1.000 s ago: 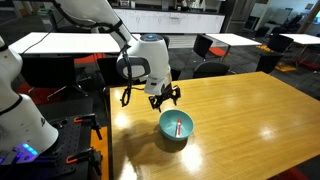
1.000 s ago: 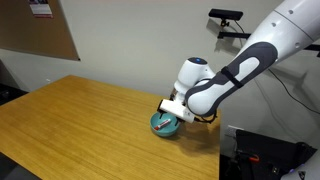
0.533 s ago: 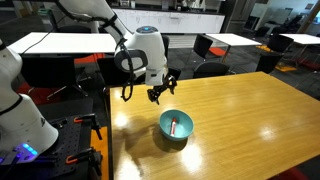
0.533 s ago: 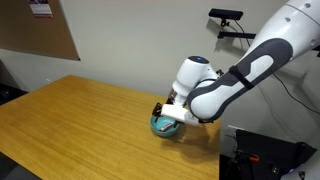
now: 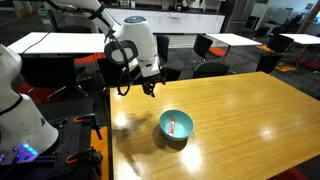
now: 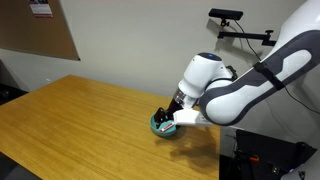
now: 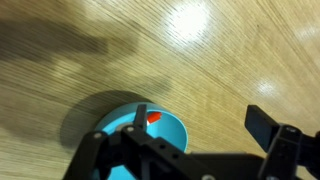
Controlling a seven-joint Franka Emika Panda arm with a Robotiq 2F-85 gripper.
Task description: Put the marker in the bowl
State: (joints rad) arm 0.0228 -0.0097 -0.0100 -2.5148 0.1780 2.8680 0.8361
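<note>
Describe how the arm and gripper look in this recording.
The arm is built from rounded, glossy white shells with dark seams at the joints. A thin black cable loops off near its wrist. The gripper is black and angular, with jointed, linked fingers. No lettering or markings are legible.

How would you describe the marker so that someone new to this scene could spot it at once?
Start from the large wooden table; the only thing standing on it is a round teal bowl. The marker is the short, thin red stick lying inside that bowl. Its red colour stands out sharply against the glossy teal around it.
</note>
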